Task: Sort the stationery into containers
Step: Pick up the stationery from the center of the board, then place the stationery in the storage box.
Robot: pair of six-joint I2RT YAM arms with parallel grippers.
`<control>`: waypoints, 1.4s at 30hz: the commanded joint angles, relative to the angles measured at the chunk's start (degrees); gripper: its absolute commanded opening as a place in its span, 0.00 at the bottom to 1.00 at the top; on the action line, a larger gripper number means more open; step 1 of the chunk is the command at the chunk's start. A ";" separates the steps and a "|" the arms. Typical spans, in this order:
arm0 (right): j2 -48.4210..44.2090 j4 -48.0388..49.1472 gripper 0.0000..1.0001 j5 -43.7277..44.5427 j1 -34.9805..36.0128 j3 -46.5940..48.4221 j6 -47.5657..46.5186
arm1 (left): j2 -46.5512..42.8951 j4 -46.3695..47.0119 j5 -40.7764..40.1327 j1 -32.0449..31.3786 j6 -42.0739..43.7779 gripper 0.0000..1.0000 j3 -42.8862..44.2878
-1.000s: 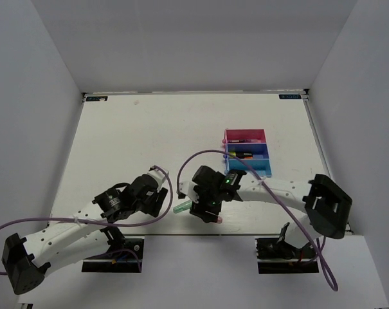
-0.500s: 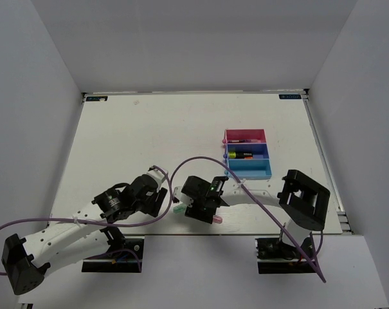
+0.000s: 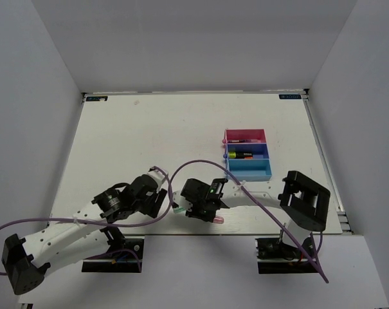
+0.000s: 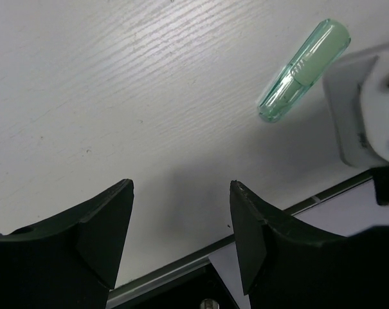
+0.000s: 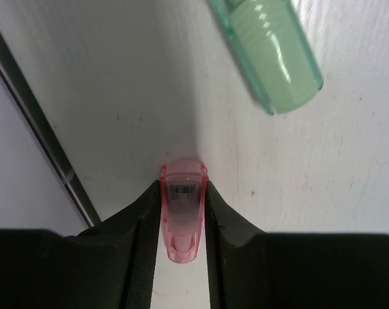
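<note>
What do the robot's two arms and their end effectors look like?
The left arm and right arm are built of white links with black joint housings, and each trails a looping purple cable. A small green light glows on the right wrist. The left end effector and right end effector each have two black, wedge-shaped fingers.

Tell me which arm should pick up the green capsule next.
Left. The left tool is open and empty, with the green capsule lying just ahead of it on the table. The right tool is closed on the pink capsule, so it is busy.
</note>
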 commanded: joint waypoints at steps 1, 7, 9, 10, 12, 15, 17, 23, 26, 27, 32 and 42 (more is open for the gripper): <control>-3.54 -5.60 0.00 -0.73 -0.42 -0.54 -5.76 | 4.27 2.04 2.96 -0.33 1.74 0.72 2.88; -15.95 -8.60 0.00 14.44 -2.71 4.04 -15.95 | 13.06 5.11 5.94 -0.33 5.00 0.81 6.75; -21.04 -8.43 0.00 16.86 -4.29 3.61 -18.17 | 15.79 6.52 7.35 -0.33 6.05 0.87 7.90; -23.58 -7.56 0.00 19.30 -5.34 3.08 -21.40 | 16.32 7.93 7.79 -0.24 6.66 0.87 7.99; -27.29 -5.54 0.00 20.90 -7.71 -0.67 -26.57 | 17.55 9.86 8.15 -0.33 7.11 0.87 7.90; -33.78 1.40 0.00 22.48 -11.23 -8.73 -36.66 | 18.69 12.59 9.03 -0.42 7.02 0.87 8.16; -35.20 8.05 0.00 23.10 -14.57 -11.67 -40.66 | 20.28 13.39 9.73 -0.42 6.93 0.87 8.51; -34.33 14.51 0.00 17.05 -23.27 -15.38 -50.52 | 23.88 13.65 11.31 -0.42 6.67 0.87 10.62; -32.93 16.00 0.00 12.83 -27.84 -14.76 -52.36 | 24.85 14.09 11.84 -0.42 7.28 0.87 10.98; -32.31 16.35 0.00 10.91 -29.85 -14.50 -52.54 | 25.02 13.74 11.93 -0.42 7.20 0.87 11.06; -29.94 13.12 0.00 5.63 -33.47 -12.48 -50.35 | 25.55 13.92 11.49 -0.42 7.81 0.87 10.10; -30.11 6.87 0.21 -2.29 -35.40 -10.72 -47.89 | 26.87 15.14 11.05 -0.50 9.65 0.88 8.52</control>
